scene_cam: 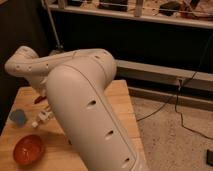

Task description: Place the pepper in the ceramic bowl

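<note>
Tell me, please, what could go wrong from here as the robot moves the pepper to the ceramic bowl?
The arm hides much of the table, the hand is out of sight behind it, and only a sliver of the pepper shows, so a grasp might miss. The white tube lies close beside the pepper and could be bumped. The blue cup sits near the path to the ceramic bowl and might be clipped.

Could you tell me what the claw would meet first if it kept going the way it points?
Probably the pepper: the claw, largely hidden behind the robot's own arm, points down well above it at the left of the table. Depth is unclear, so it could land on wood beside it.
</note>
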